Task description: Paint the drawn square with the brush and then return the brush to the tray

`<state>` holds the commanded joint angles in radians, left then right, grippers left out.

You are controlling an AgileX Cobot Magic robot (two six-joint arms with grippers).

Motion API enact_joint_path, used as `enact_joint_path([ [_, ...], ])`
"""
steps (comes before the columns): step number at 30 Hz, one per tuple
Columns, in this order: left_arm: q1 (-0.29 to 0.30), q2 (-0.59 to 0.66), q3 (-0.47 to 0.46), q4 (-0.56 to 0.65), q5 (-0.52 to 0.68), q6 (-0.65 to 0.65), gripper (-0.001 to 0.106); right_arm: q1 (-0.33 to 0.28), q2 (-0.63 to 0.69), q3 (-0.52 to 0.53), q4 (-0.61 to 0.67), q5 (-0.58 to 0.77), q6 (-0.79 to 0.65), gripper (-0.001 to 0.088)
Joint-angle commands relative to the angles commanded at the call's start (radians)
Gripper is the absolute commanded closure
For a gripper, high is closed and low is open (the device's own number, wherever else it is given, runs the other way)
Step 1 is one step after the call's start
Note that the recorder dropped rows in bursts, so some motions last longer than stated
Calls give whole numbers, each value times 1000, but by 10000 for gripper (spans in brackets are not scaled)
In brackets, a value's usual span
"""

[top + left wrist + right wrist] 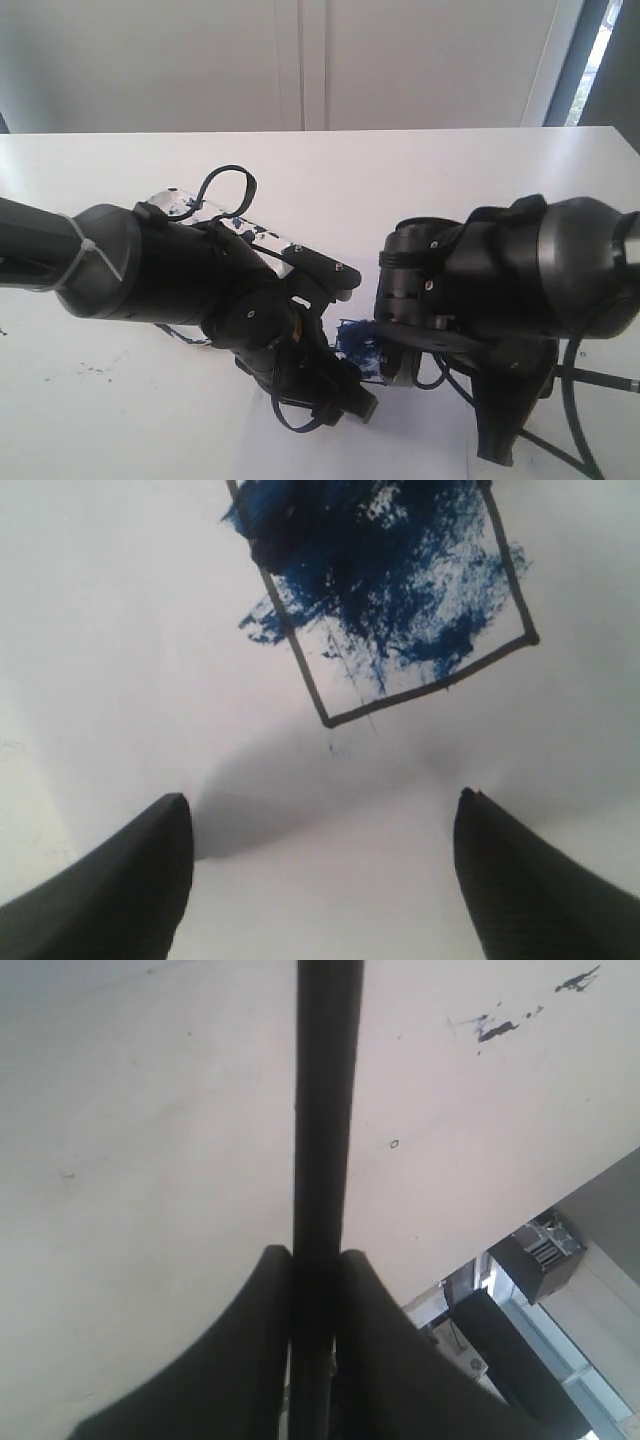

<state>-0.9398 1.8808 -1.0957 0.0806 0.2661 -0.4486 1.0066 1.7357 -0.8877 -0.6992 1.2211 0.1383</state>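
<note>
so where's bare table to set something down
Bare table along the far edge behind the left arm and right arm, and at the near left corner. Crowded where both arms meet over the drawn square.

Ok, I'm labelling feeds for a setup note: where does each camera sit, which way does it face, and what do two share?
Exterior view: off the arms, looking down across the table toward a wall; left arm and right arm show.
Left wrist view: on the left arm, facing down at paper; the open left gripper frames the partly painted drawn square.
Right wrist view: on the right arm, looking along the brush clamped in the right gripper, table beyond.
Shared: exterior and left wrist views both show the drawn square's paint.
</note>
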Motion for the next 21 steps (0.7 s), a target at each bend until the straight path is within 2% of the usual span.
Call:
enact_joint_path([
  [9,0,0,0,0,-2,0,304,95,0,5,2,0,-3,868],
  [21,0,0,0,0,17,4,304,170,0,5,70,0,-30,868],
])
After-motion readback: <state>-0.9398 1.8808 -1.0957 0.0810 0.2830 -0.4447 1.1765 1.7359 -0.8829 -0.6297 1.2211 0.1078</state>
